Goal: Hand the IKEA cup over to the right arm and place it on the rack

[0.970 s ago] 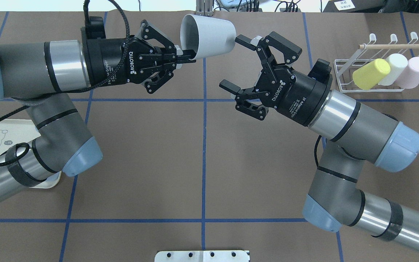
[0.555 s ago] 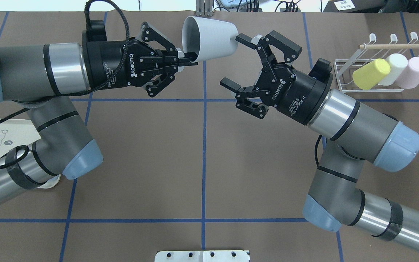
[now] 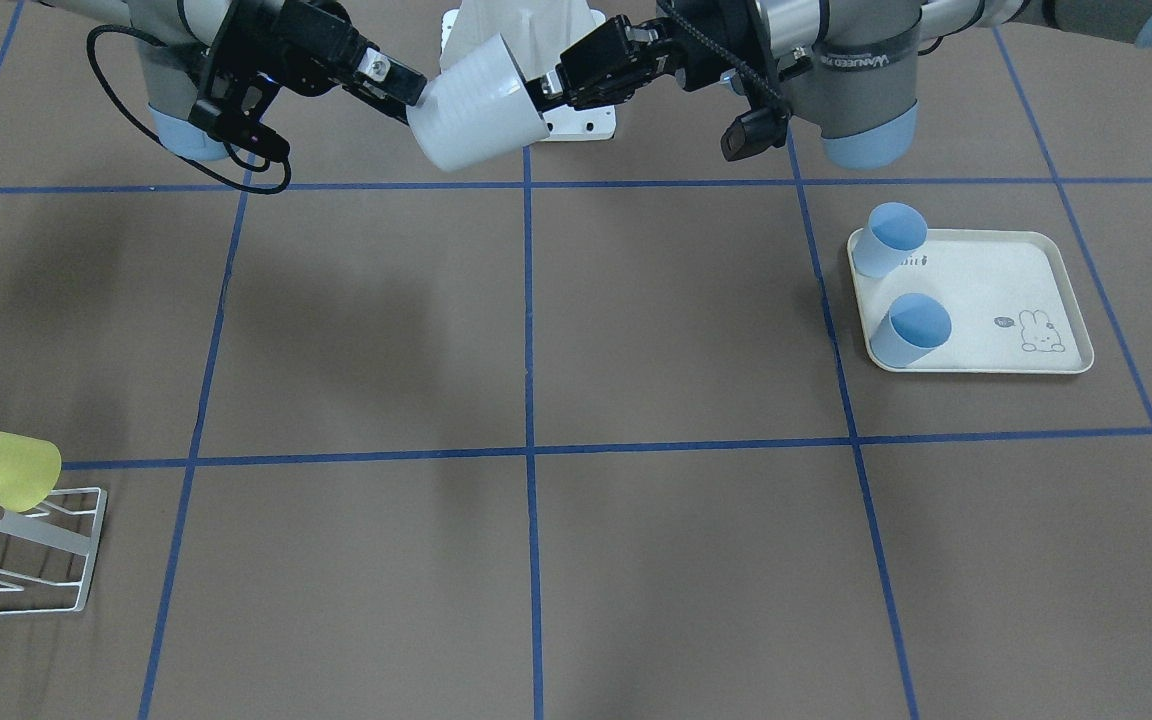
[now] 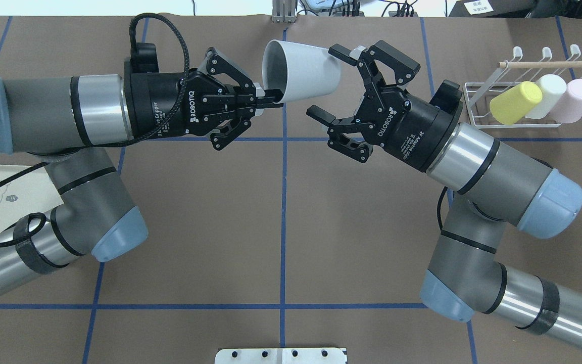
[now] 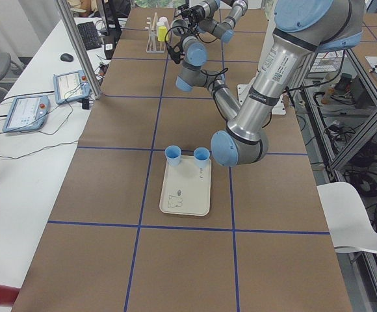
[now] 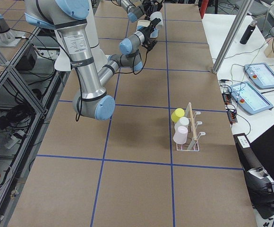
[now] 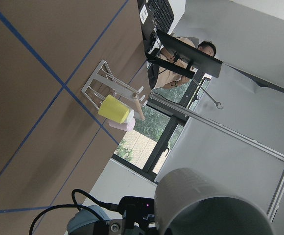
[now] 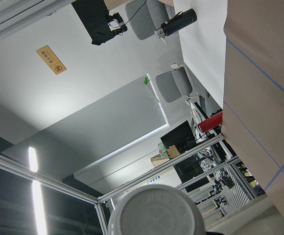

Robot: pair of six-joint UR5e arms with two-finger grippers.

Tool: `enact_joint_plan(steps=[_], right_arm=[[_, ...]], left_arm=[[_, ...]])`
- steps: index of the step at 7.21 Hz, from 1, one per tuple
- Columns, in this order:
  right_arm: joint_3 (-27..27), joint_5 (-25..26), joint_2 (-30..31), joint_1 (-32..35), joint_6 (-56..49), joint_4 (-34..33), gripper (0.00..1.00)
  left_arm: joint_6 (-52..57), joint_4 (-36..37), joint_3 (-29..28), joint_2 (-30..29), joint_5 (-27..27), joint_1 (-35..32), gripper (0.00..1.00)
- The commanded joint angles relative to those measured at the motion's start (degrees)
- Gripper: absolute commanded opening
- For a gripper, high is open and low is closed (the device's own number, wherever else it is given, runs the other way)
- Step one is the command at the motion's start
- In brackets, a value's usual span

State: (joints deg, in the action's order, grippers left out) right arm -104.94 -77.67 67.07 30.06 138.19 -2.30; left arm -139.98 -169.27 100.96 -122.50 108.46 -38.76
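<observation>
So my left hand (image 4: 273, 96) pinches the cup (image 4: 303, 71) rim, my right hand (image 4: 324, 80) spread around its base; handover and rack (image 4: 548, 64) placement left.

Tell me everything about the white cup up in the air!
The white cup is plain, smooth and plastic-looking, wider at its mouth than its base. It hangs sideways above the brown table. The left pincer is shut on its rim, one finger inside the mouth. Its base points at the open right pincer, whose fingers stand either side of it.

ROBOTIQ on left hand (image 4: 274, 97), right hand (image 4: 324, 80)
</observation>
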Motion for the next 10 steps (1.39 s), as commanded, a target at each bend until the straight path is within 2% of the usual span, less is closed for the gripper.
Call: enact_joint_plan(steps=[1,2,3,4,5,6,7,8,9,10], right_arm=[[0.00,0.41,0.07,0.00,-0.03,-0.08,0.91],[0.00,0.41,0.07,0.00,-0.03,-0.08,0.89],[0.00,0.41,0.07,0.00,-0.03,-0.08,0.82],[0.00,0.67,0.07,0.00,0.06,-0.08,0.69],[0.00,0.67,0.16,0.09,0.06,-0.08,0.47],[0.00,0.67,0.25,0.09,-0.03,-0.16,0.28],[-0.09,0.67,0.42,0.26,-0.03,-0.17,0.20],[-0.17,0.67,0.69,1.40,-0.90,-0.34,0.18],[-0.18,-0.02,1.99,4.37,-4.91,-2.95,0.18],[-0.35,-0.99,3.05,4.83,-14.52,-4.63,0.18]], left_arm=[[0.06,-0.01,0.29,-0.02,0.00,0.17,0.00],[0.06,0.08,0.29,-0.02,0.00,0.44,0.00],[-0.03,0.17,0.20,-0.02,0.00,0.87,0.00],[-0.03,0.69,0.20,-0.29,-0.09,1.49,0.00],[0.15,1.22,0.11,-0.37,0.00,1.49,0.14],[0.23,1.22,0.20,-0.20,0.17,1.49,0.76],[0.76,1.40,0.81,0.06,0.35,1.32,1.00],[1.55,2.18,1.08,0.85,2.35,0.01,1.00],[6.51,5.85,1.17,2.33,7.42,-4.26,1.00],[13.09,8.93,1.08,4.96,12.34,-8.57,1.00]])
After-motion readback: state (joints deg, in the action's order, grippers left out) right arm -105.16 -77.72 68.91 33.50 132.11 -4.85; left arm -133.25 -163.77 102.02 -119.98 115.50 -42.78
